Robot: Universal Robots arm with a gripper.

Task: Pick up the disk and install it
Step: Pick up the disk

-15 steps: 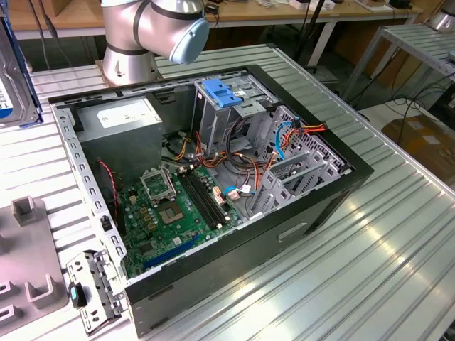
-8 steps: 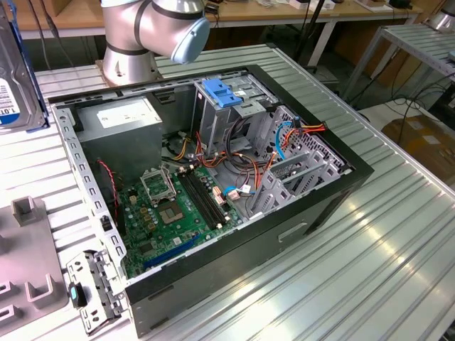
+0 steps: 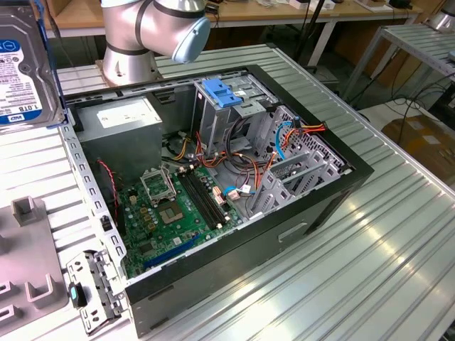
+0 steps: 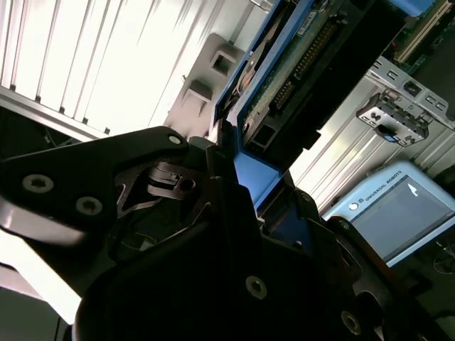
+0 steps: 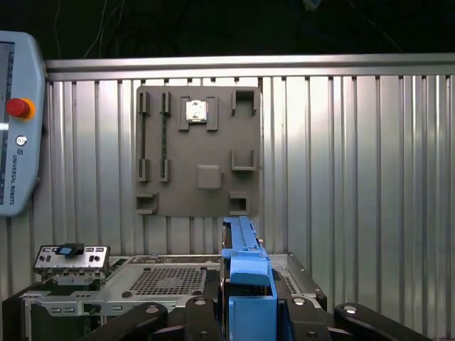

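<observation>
Claw [image 5: 246,312] was pinching the disk [image 5: 245,273] by its blue side rail. In the first wrist view the disk showed edge-on, with a black finger [image 5: 202,312] pressed on one side and another on the other side. In the second wrist view the claw [image 4: 245,186] gripped the same blue rail, and the green board side of the disk [image 4: 306,64] with its row of pins faced the camera.

In the exterior view the disk [image 3: 25,64] was up in the air at the exterior view's left, right beside the open computer case [image 3: 320,206]. Its white label with the blue band faced the camera.

The case lay on its side on the ribbed metal table [image 3: 384,263]. Inside it were a green board [image 3: 170,213], a grey power box [image 3: 117,117], a light-blue latch plate [image 3: 220,92] and a silver cage [image 3: 298,167] with colored wires near it. The robot arm [image 3: 153,28] stood behind the case.

A grey plate [image 5: 199,149] with small holders lay flat on the table, beyond the disk in the first wrist view. A small metal bracket [image 3: 92,288] with a blue tab lay just beside the case, on the exterior view's left. A control tablet [image 5: 14,121] with a red button lay on the table near the grey plate.
</observation>
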